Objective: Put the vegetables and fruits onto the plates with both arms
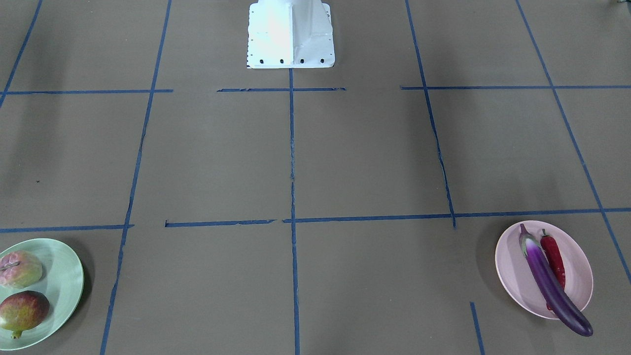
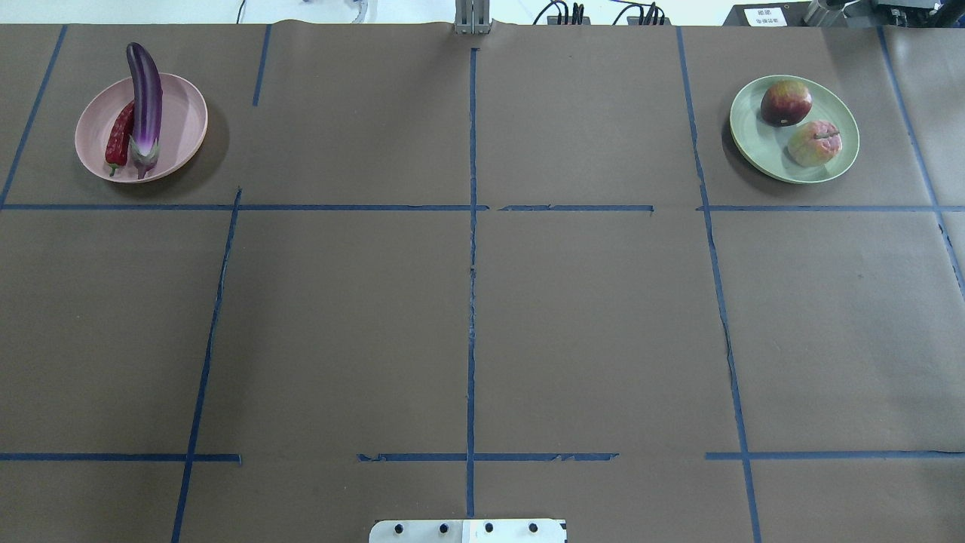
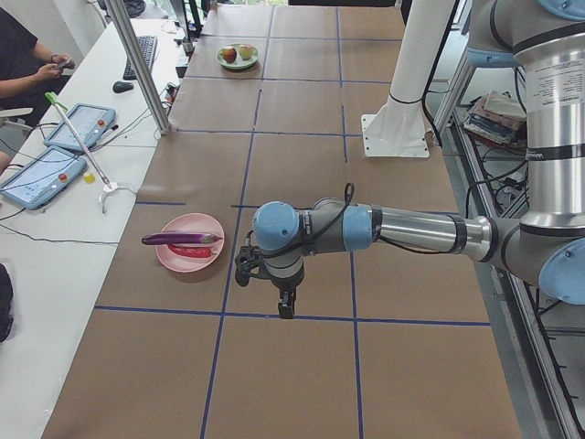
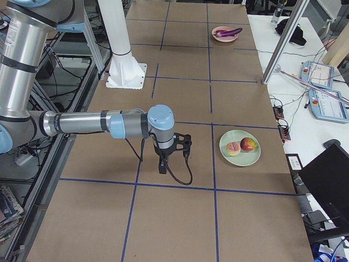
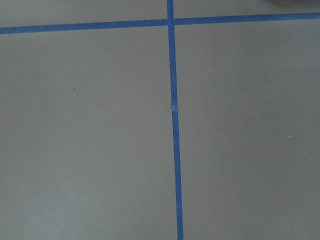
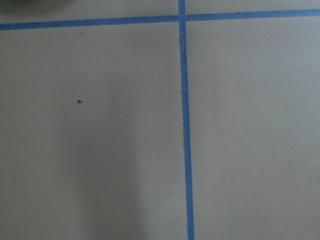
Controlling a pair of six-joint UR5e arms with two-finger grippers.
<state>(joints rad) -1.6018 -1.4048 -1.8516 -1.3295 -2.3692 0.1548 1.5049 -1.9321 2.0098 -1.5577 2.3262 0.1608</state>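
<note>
Black and pointing straight down, the left gripper (image 3: 286, 306) hangs high above brown paper (image 2: 339, 324) crossed by blue tape (image 2: 471, 302); how far its jaws stand apart cannot be told, but they hold nothing. The same goes for the right gripper (image 4: 162, 167), also empty. Open paper lies around both. Near the table's far edge, well apart, the pink plate (image 2: 188, 121) carries the glossy purple eggplant (image 2: 145, 90), whose dark end overhangs the rim, touching the red chili pepper (image 2: 121, 136). The green plate (image 2: 754, 143) carries the peach-like fruit (image 2: 814, 143) just beside the red-yellow pomegranate-like fruit (image 2: 785, 102).
</note>
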